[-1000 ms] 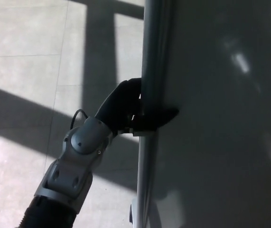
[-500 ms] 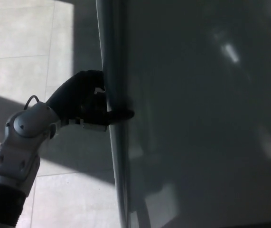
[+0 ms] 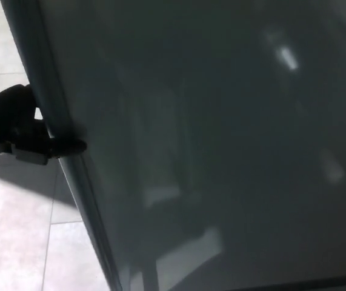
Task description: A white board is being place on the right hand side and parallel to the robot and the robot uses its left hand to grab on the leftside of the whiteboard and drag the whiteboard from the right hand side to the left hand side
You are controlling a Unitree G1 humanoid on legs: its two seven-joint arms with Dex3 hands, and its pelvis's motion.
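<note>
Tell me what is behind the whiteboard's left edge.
The left hand is shut on the whiteboard frame, a finger hooked over the front. Tiled floor shows beside it; anything behind the panel is covered.

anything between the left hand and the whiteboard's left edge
Nothing: in the head view the left hand is clamped directly on the whiteboard frame, one finger across its face.
</note>
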